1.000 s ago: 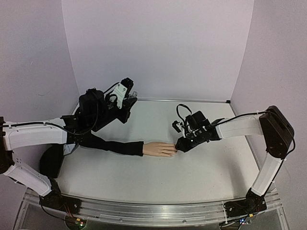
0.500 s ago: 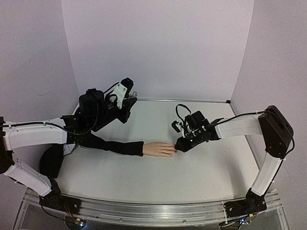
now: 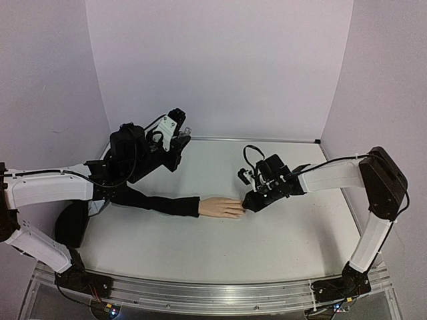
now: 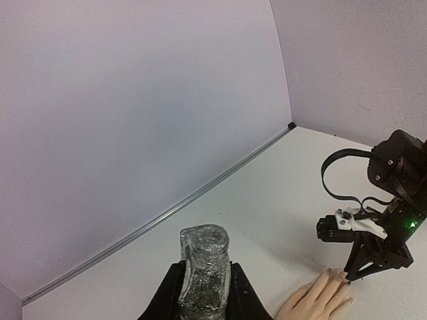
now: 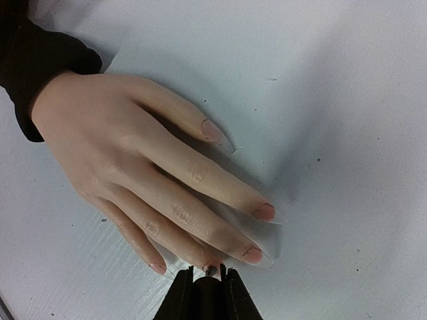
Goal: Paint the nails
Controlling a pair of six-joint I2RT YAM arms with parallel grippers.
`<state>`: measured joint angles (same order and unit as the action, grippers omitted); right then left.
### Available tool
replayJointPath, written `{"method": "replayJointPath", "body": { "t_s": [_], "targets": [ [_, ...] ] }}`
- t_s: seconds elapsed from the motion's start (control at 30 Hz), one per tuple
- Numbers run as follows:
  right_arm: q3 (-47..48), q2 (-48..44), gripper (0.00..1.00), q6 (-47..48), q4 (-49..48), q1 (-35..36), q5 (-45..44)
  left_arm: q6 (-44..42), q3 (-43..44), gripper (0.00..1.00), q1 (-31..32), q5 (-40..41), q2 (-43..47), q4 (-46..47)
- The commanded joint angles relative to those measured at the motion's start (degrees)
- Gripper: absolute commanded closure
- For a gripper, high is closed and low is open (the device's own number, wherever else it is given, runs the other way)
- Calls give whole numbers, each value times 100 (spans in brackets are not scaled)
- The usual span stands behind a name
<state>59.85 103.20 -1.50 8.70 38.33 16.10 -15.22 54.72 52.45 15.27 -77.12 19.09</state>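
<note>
Step in hand, by the look of it: stroking polish onto one nail of the mannequin [image 5: 113, 133].

Right hand [image 3: 249, 205] at the mannequin's fingertips, clenched, seemingly on a brush [image 5: 212, 270] — only a dark tip in view, touching a nail. Left hand [image 4: 203, 288] well apart from the mannequin, on the far side of its sleeve [image 5: 33, 60], clamped around a clear bottle [image 4: 205, 247]. Nails [image 5: 265, 212] at the mannequin's finger ends, low against the tabletop [image 5: 333, 100], pointing away from the sleeve.

To do it well:
- Draw the tip along the nail from base to free end, with light pressure.
- Avoid sideways drift onto skin or onto the finger just beside.
- Lift straight off at the end, clear of the tabletop.
- Hold the bottle steady and away from the mannequin, ready for a dip.

Hard to make out:
- Brush handle: buried between the jaws.
- Extent of cover on the touched nail: hidden under the tip.
- Two neighbouring nails: reddish with thin dark lines — polish or marks, cannot tell.
- Mannequin's wrist: lost inside the sleeve.
- Bottle's base and contents: cut off or blurred in the left wrist view, and tiny from above.
</note>
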Motion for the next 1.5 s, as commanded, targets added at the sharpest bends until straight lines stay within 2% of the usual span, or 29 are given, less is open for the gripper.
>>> {"method": "replayJointPath", "body": {
  "t_s": [0.0, 1.47],
  "targets": [
    [249, 157, 100, 40, 96, 42, -29, -52, 65, 100, -13, 67, 153, 179],
    [211, 208, 100, 13, 222, 43, -428, -34, 91, 100, -12, 38, 156, 158]
  ]
}}
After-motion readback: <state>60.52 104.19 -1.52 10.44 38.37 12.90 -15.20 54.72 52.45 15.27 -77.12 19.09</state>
